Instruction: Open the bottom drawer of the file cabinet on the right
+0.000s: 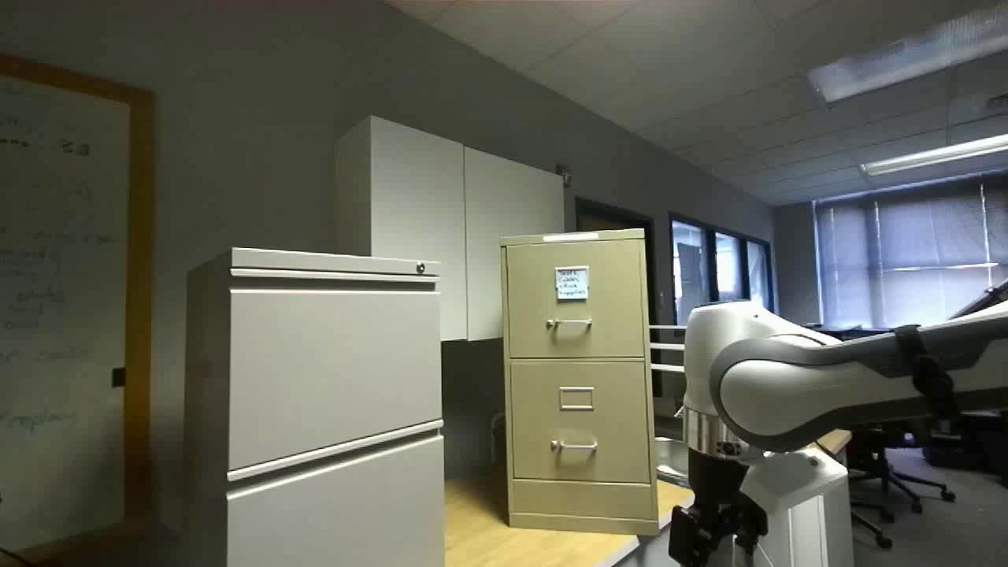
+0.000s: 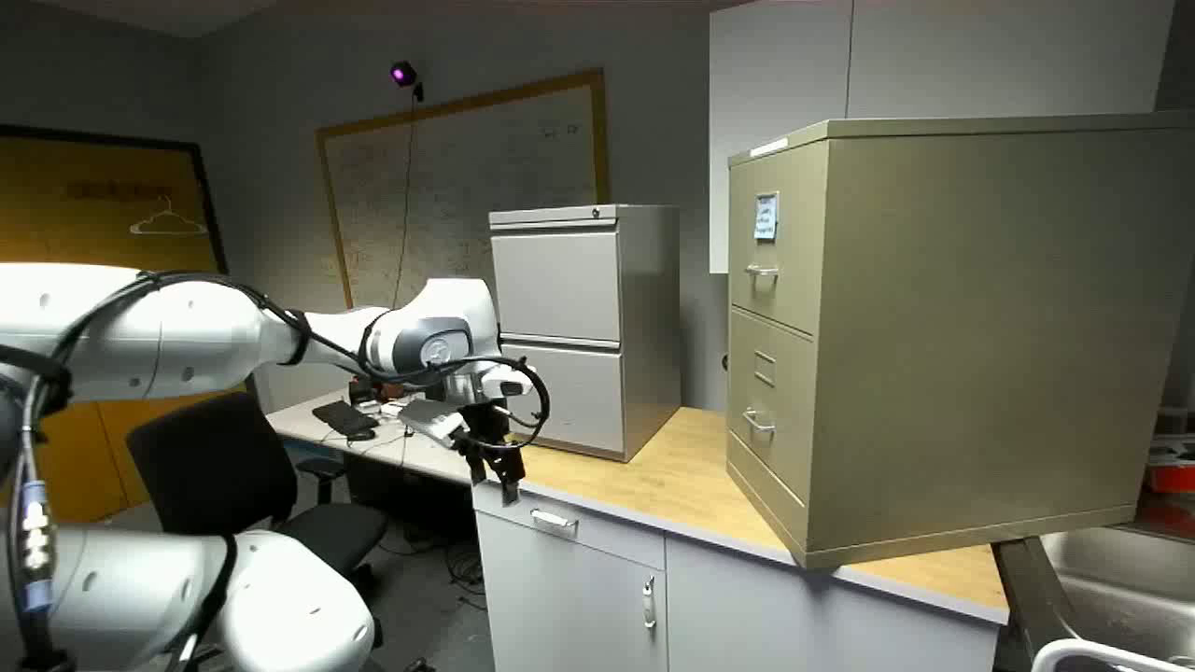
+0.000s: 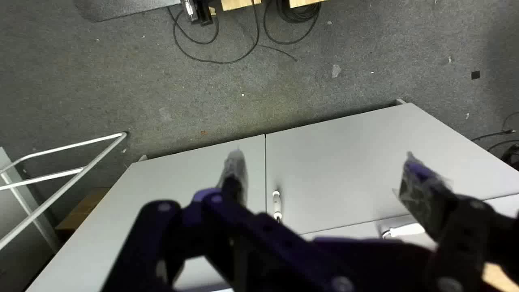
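The file cabinet stands on the table, bottom drawer closed; in an exterior view the hand hangs left of it, fingers spread wide.

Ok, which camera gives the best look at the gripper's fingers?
The wrist view: the gripper is closest there, both fingers large and clearly apart, though blurred. Both exterior views show them small and dark, pointing down.

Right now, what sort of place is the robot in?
It looks like an office, or maybe a lab room. The clues are the tan file cabinet, the whiteboard that someone has written on, and the black chair.
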You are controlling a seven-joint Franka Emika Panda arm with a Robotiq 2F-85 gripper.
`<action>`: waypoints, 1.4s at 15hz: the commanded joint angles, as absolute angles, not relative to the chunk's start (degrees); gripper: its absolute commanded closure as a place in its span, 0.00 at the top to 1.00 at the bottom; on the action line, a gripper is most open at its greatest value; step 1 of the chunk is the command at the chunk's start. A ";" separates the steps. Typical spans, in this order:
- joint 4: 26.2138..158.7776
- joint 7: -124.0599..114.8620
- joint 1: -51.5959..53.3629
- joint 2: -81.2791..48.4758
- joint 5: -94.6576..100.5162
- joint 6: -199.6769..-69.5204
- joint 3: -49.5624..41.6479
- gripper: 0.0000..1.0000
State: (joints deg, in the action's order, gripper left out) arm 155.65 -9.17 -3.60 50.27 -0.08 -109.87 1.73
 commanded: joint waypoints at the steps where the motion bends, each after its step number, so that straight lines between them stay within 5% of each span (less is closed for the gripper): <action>1: 155.52 -9.12 -3.66 50.25 -0.11 -109.76 1.75 1.00; 13: 154.66 -10.31 -3.09 47.33 -3.03 -113.86 1.47 1.00; 21: 143.21 -18.06 -6.03 25.24 -9.58 -143.33 0.83 1.00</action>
State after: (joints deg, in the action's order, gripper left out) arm 150.97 -14.40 -4.10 35.81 -8.39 -137.11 0.99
